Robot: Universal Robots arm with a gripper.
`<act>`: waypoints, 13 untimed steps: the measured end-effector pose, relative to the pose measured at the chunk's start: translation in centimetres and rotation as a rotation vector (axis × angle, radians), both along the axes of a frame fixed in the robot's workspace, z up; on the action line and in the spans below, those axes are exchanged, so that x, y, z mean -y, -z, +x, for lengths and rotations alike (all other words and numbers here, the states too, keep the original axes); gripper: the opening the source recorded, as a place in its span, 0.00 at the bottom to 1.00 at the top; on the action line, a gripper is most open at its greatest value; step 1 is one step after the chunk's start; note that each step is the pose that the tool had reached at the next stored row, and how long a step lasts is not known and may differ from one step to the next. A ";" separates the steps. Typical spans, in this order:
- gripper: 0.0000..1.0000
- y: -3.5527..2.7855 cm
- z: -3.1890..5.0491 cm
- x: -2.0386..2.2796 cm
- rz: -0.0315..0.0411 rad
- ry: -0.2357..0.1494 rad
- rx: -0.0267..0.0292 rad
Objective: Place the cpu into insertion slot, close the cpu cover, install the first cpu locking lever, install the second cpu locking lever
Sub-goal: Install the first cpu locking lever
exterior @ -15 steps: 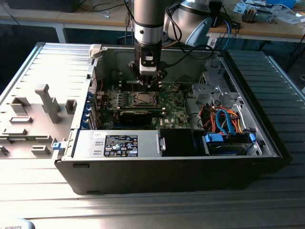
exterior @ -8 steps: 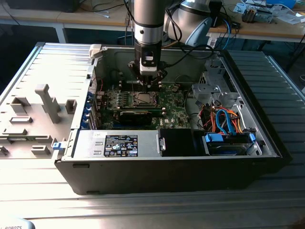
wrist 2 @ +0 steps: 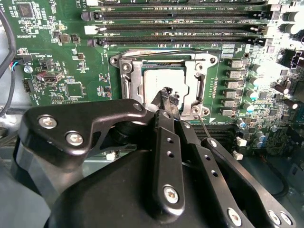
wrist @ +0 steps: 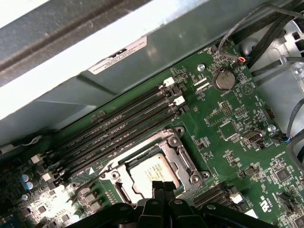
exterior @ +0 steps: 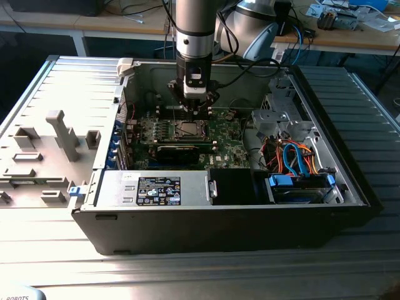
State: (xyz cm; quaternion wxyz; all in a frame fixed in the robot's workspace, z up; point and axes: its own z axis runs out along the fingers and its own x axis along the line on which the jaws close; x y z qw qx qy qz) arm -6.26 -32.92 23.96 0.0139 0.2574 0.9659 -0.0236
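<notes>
The cpu (wrist 2: 156, 81) lies flat in the insertion slot (wrist 2: 124, 66) on the green board, its dull silver top showing. The cpu cover (wrist 2: 200, 83), a silver frame, lies down around the chip. My gripper (wrist 2: 167, 95) hangs just over the chip's edge, its black fingers pressed together with nothing visible between them. In the first wrist view the fingertips (wrist: 156, 189) stand over the cpu (wrist: 151, 172) inside the cover (wrist: 183, 159). A thin wire lever (wrist 2: 203, 126) sticks out beside the socket; another (wrist 2: 166, 51) runs along its far side. The exterior view has the gripper (exterior: 195, 111) above the slot (exterior: 187, 129).
Long black memory slots (wrist 2: 180, 28) run beside the socket. A long black card (exterior: 181, 152) sits in front of it. The open case's walls (exterior: 187, 75), a drive cage (exterior: 281, 119) and coloured cables (exterior: 297, 159) stand on the exterior view's right. A grey fixture plate (exterior: 44, 156) lies left.
</notes>
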 end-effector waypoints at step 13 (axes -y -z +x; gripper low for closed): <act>0.11 0.00 0.00 0.00 0.0000 -0.010 0.0000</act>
